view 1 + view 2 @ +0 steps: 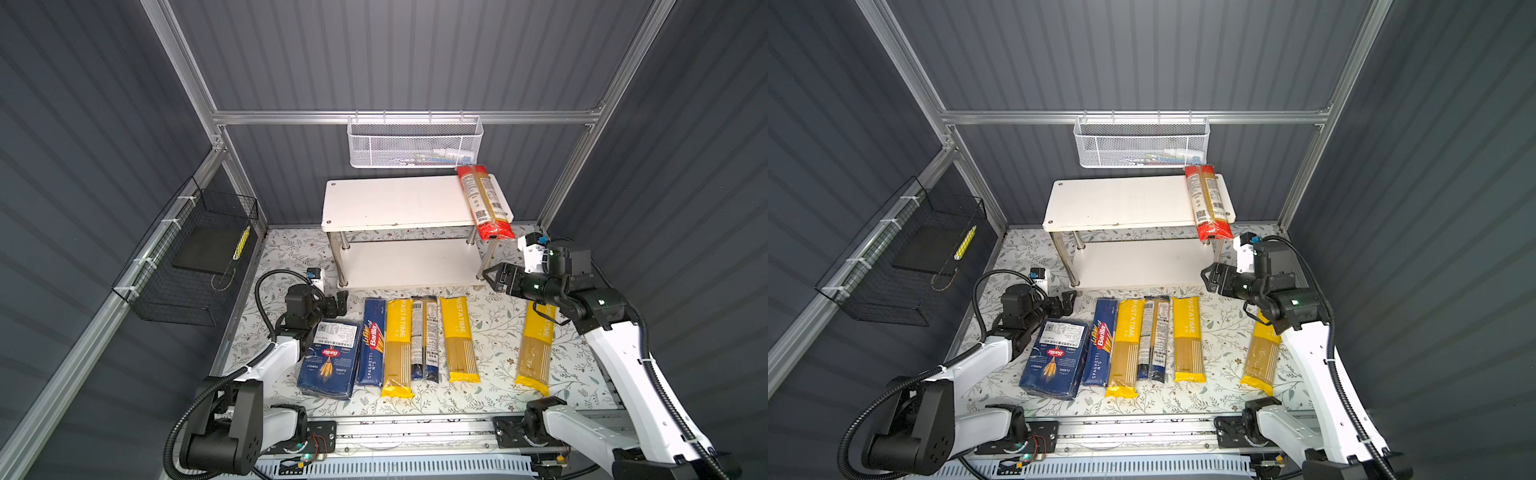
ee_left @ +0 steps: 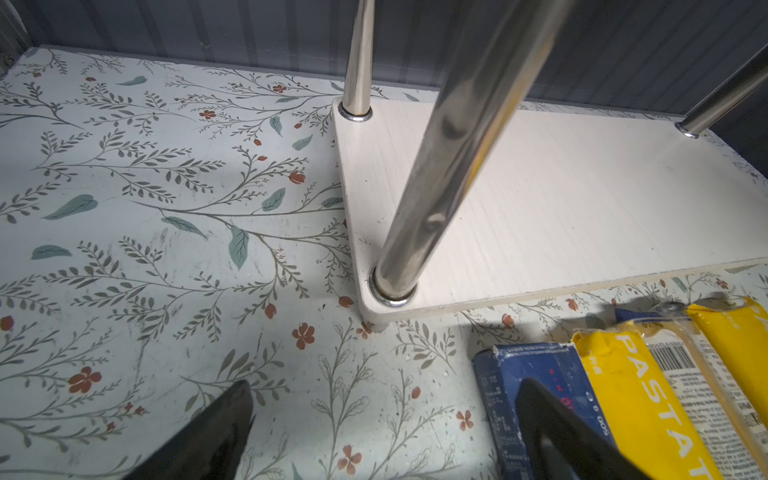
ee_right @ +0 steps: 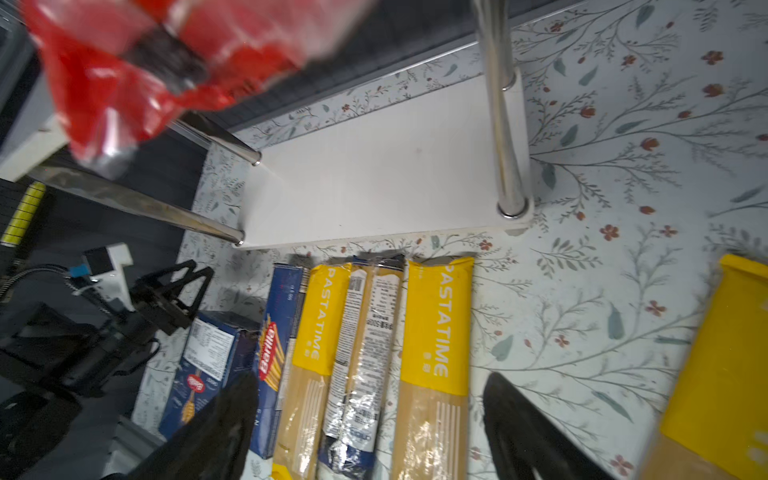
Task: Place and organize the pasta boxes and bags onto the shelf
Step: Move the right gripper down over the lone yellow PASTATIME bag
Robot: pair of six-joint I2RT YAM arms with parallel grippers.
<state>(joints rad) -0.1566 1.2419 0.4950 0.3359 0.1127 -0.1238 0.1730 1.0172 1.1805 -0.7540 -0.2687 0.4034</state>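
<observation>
Above the wide-apart, empty right pincer (image 1: 489, 279), the shelf (image 1: 395, 203) carries the red-ended spaghetti bag (image 1: 484, 203) on its top board. The left pincer (image 1: 343, 301) gapes too, over the floral tabletop (image 1: 494, 328); ribbed grey walls (image 1: 415, 54).

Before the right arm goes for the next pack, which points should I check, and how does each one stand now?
1. Right gripper, jaws open and holding nothing: ok.
2. Left gripper, jaws open and holding nothing: ok.
3. Red-ended bag lying fully on the shelf: not ok, its near end hangs over the top board's front edge.
4. Free room on the top board beside that bag: ok.
5. Lower board bare: ok.
6. Yellow bag nearest the right arm lying apart from the other packs: ok.
</observation>
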